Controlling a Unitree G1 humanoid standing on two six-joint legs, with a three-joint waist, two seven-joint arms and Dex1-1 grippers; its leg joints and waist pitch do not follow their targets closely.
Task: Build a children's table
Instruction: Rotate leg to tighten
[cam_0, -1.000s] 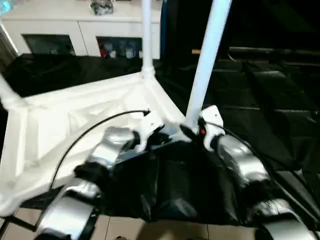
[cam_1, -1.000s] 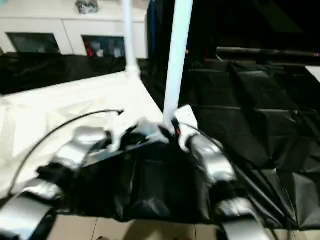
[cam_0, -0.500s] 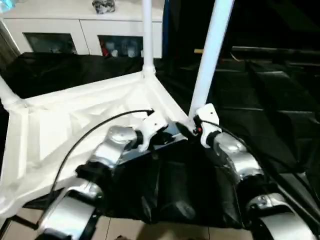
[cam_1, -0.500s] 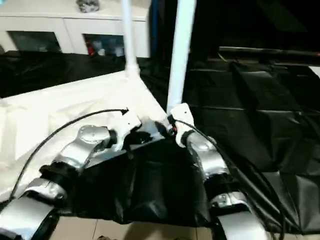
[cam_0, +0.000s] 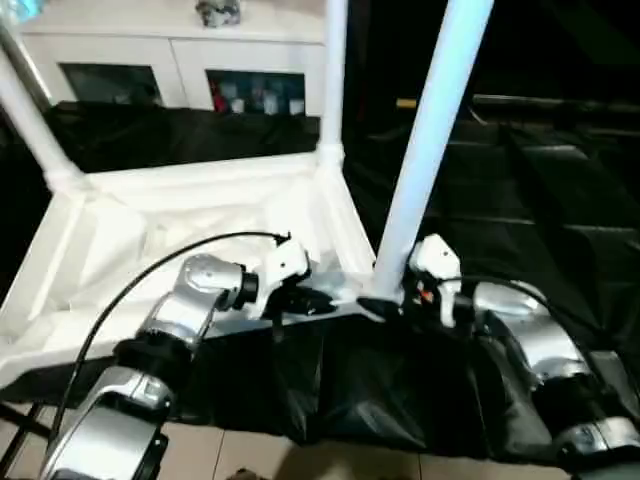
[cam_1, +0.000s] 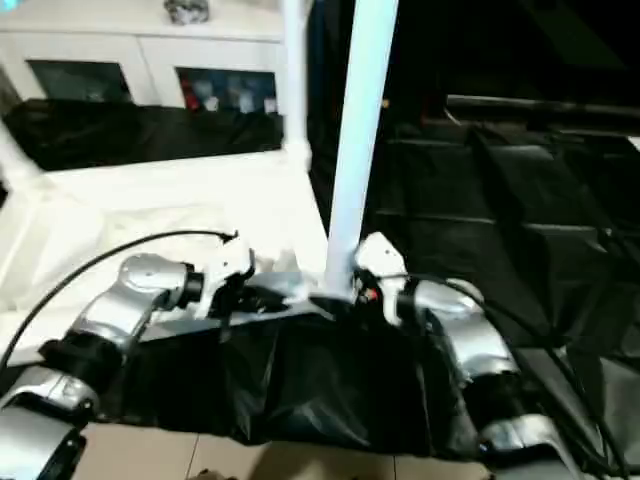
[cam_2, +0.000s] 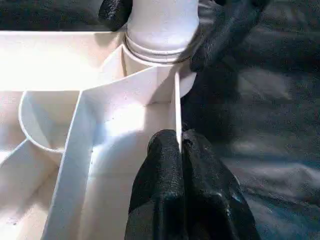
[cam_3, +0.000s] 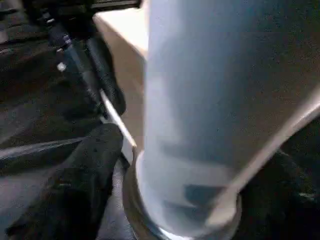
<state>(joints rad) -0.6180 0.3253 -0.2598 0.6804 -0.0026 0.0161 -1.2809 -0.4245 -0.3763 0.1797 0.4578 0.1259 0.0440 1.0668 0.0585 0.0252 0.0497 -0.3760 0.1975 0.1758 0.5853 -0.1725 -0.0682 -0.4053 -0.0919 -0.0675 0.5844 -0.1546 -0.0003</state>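
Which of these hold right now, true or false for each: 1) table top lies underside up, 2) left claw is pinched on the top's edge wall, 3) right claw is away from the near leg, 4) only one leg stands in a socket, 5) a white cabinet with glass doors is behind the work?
1. The table top lies underside up. True: its ribs face upward.
2. The left claw is pinched on the top's edge wall. True: its fingers are shut on that thin wall near the corner socket.
3. The right claw is away from the near leg. False: its fingers flank the leg's base at the socket.
4. Only one leg stands in a socket. False: at least three stand upright, including the far leg and the left leg.
5. A white cabinet with glass doors is behind. True.
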